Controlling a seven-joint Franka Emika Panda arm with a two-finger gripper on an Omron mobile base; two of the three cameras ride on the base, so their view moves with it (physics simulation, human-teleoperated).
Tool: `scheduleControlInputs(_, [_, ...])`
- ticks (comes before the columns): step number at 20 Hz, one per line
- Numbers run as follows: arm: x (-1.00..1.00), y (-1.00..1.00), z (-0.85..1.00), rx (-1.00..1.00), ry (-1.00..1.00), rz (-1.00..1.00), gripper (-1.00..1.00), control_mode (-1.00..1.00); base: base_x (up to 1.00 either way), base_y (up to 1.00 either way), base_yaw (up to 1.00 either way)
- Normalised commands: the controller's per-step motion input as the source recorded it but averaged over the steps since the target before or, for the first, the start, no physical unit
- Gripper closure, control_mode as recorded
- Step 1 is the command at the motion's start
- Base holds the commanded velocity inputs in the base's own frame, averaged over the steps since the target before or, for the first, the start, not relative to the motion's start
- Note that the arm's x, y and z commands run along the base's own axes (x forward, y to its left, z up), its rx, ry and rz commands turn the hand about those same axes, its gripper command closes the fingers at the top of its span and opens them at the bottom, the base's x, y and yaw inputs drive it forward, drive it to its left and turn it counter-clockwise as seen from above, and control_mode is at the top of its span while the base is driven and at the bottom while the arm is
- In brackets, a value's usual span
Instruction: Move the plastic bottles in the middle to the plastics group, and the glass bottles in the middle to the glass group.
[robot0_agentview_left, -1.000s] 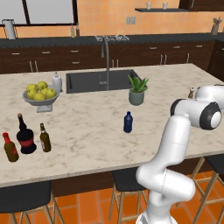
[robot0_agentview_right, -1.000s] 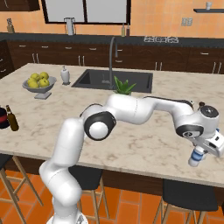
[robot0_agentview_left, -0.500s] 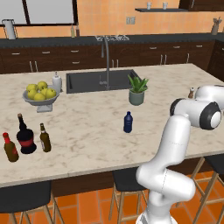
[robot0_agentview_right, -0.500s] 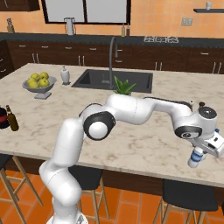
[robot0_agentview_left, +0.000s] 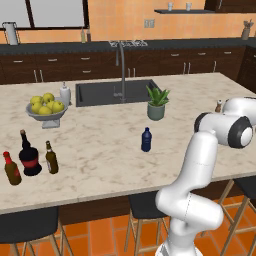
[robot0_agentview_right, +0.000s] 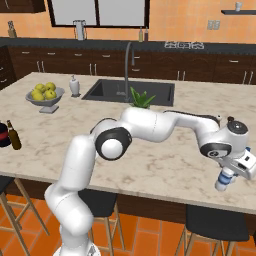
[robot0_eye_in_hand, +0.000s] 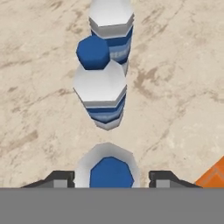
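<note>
The pale whitish plastic bottle with a blue cap stands on the counter between my fingertips, with a slim gap on each side. My gripper is open around it, near the counter's front right edge. Just beyond stand two white bottles with blue bands, the plastics group. The dark blue plastic bottle stands mid-counter. The slim olive-brown glass bottle stands at the left beside the black bottle with a red label and the brown red-capped bottle.
A fruit bowl, a soap dispenser, the sink and a potted plant occupy the back of the counter. The counter's front edge and orange floor lie close to the hand. Stools stand below the counter.
The jaws have spread apart from the whitish bottle, which now stands free between them. The arm has hardly moved.
</note>
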Motion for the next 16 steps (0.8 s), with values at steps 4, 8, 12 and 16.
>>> scheduleControlInputs(4, [0.00, 0.00, 0.00, 0.00, 0.03, 0.00, -1.00, -1.00, 0.00, 0.00, 0.00])
scheduleControlInputs(8, [-0.04, 0.00, 0.10, 0.00, 0.00, 0.00, -1.00, -1.00, 0.00, 0.00, 0.00])
scheduleControlInputs(12, [-0.13, 0.10, 0.55, 0.00, -0.02, 0.00, -1.00, -1.00, 0.00, 0.00, 0.00])
scheduleControlInputs(16, [-0.08, 0.42, 0.67, 0.00, -0.04, 0.00, -1.00, -1.00, 0.00, 0.00, 0.00])
